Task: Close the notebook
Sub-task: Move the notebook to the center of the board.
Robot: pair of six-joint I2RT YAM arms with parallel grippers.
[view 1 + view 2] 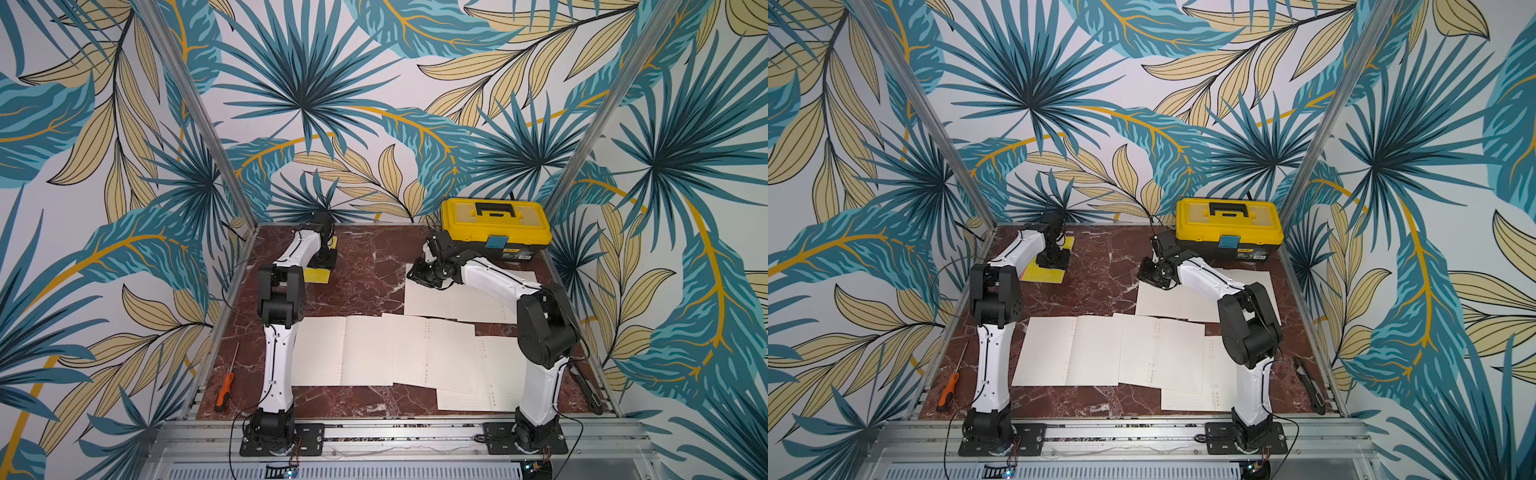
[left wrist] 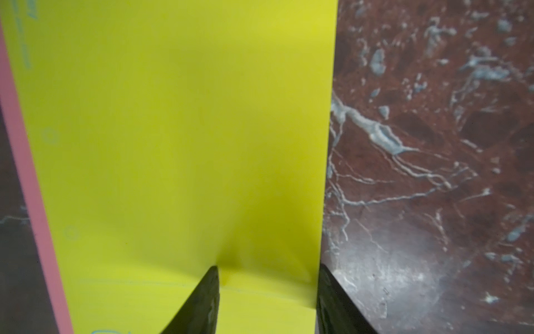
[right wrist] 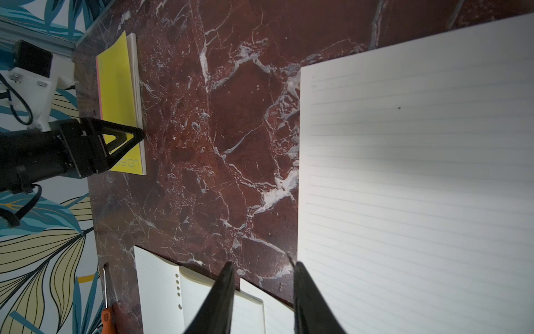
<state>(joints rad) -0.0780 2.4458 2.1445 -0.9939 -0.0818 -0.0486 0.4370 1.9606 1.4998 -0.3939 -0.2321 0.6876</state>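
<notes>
Notebook (image 1: 1047, 272), yellow-covered, lies closed at the marble table's (image 1: 1100, 266) far left; left gripper (image 2: 267, 267) fingers spread on its cover edge, right gripper (image 3: 261, 263) fingers apart, empty, over the edge of an open lined notebook (image 3: 404, 188).

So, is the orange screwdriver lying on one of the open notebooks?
No, in a top view the orange screwdriver lies on the bare marble table near its edge, apart from the open lined notebooks.
</notes>
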